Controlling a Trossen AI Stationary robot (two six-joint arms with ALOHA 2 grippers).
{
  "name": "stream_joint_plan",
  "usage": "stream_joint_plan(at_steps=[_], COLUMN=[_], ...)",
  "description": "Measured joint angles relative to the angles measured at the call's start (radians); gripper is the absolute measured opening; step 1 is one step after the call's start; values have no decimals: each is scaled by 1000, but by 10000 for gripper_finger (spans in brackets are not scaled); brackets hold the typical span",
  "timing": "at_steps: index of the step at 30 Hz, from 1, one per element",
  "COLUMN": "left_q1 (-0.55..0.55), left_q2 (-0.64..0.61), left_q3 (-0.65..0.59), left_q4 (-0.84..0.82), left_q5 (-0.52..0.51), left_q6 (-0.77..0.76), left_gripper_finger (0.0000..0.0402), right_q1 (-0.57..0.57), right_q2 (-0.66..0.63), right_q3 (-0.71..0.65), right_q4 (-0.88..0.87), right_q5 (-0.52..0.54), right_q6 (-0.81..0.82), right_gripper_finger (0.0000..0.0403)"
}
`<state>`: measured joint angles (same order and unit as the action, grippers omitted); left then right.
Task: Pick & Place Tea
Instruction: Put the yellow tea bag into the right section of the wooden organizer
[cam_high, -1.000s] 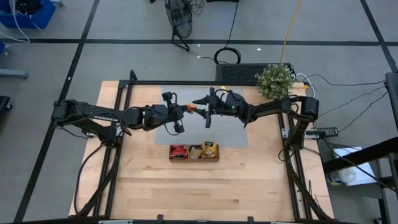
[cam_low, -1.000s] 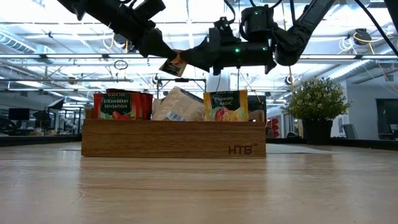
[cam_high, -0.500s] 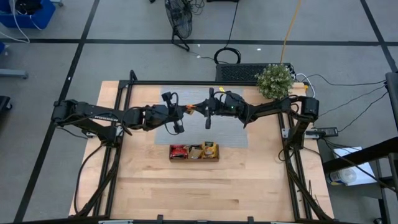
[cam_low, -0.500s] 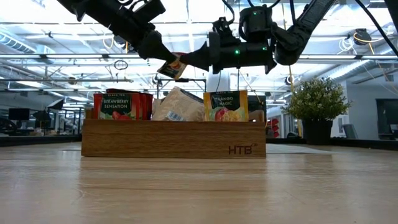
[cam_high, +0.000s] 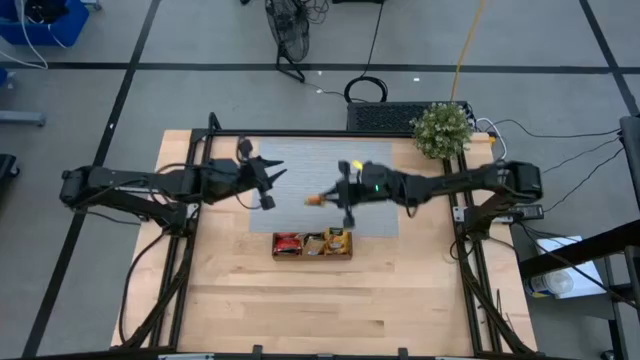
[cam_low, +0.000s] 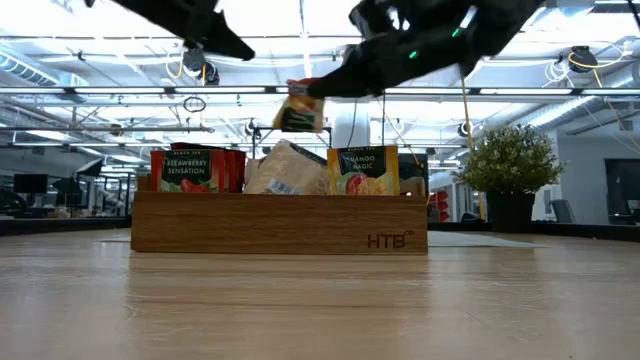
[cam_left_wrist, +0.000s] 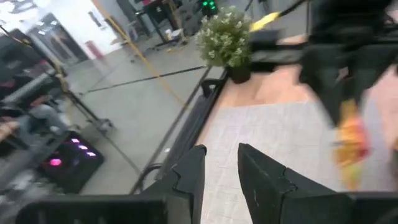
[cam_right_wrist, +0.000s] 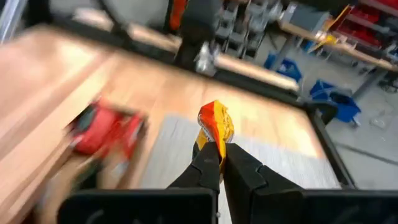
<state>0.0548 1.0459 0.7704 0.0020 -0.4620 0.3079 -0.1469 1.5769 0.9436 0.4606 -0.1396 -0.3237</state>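
An orange-yellow tea packet (cam_low: 298, 106) hangs in the air just beyond the brown wooden tray (cam_low: 280, 225), and my right gripper (cam_high: 326, 198) is shut on it. The tray stands on the table and holds upright red (cam_low: 187, 170), pale (cam_low: 288, 170) and yellow (cam_low: 362, 170) packets. My left gripper (cam_high: 268, 186) is farther toward the table's left. In the left wrist view my left gripper (cam_left_wrist: 221, 171) is open with nothing between its fingers, and the packet (cam_left_wrist: 349, 140) shows well beyond it. My right gripper pinches the tea packet by one edge (cam_right_wrist: 214, 138) between its two fingers, and the rest of the packet sticks out past the fingertips. The fingers come from the table's right, slanting down. The packet is lifted clear, above the grey mat.
A grey mat (cam_high: 290, 160) covers the table's far middle, under both grippers. A potted plant (cam_high: 441, 130) stands at the far right corner. Bare wood (cam_high: 310, 300) stretches from the tray to the near edge.
My left gripper has opened, let go of the packet and drawn back toward the table's left. My right gripper has shut on the packet and carried it a little toward the near edge, toward the tray.
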Motion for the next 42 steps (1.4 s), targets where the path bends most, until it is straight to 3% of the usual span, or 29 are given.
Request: stream_joint_plan(at_steps=[4, 8, 13, 24, 27, 42], left_q1=[77, 140, 159, 133, 136, 136], left_q2=[-88, -148, -172, -172, -172, -171], left_q3=[-85, -188, -269, -280, -280, -280], left_q4=[67, 185, 294, 317, 322, 332], left_q5=[117, 170, 212, 227, 226, 217], left_q6=[-35, -92, -159, -186, -183, -183], left_gripper_finger=[102, 102, 102, 102, 102, 102], right_q1=[146, 277, 338, 383, 409, 382], right_q2=[-73, -84, -73, -73, -75, -67], right_q3=[0, 1, -15, -143, -146, -146], right_q4=[-188, -289, -383, -307, -307, -197], right_q5=[196, 346, 496, 487, 532, 423], right_q6=[-30, 1, 105, 313, 319, 338], right_gripper_finger=[1, 1, 0, 0, 0, 0])
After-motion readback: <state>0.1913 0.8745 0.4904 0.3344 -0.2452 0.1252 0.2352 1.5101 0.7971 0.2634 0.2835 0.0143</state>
